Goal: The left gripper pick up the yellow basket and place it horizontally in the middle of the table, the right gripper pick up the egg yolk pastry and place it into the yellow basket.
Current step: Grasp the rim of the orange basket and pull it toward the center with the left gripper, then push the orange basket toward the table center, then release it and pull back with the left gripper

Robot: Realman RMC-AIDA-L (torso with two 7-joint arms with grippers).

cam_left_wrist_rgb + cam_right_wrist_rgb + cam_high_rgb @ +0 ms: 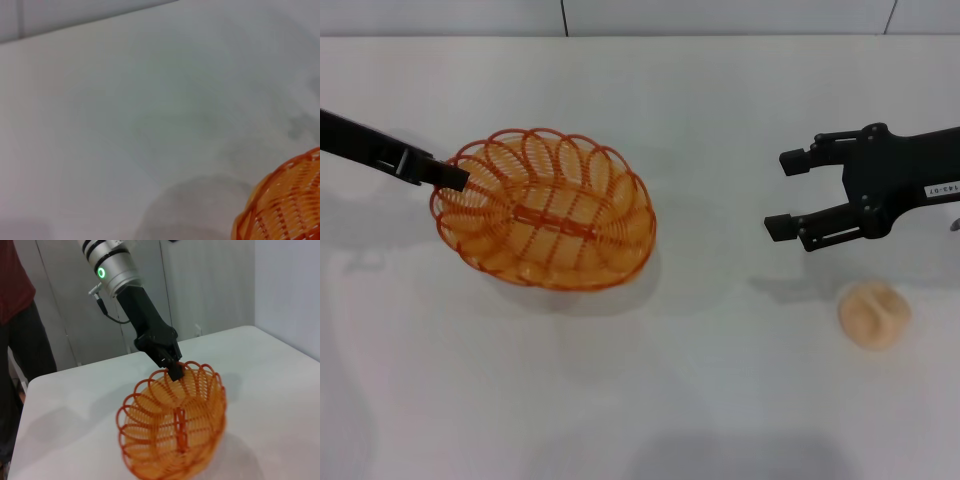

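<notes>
1. Here, left gripper (458,178): jaws closed on the yellow basket's (548,210) rim; the basket hangs tilted over the tabletop (700,400).
2. Right gripper (788,194): jaws open, empty; egg yolk pastry (874,314) lies near, outside them.

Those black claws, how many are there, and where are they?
2. The left gripper pinches the rim of the yellow basket at the robot's left. The right gripper hovers open at the right, above the table, beyond the egg yolk pastry.

Orange-yellow basket (545,210), peach-cream pastry (874,314), white table (720,380).
</notes>
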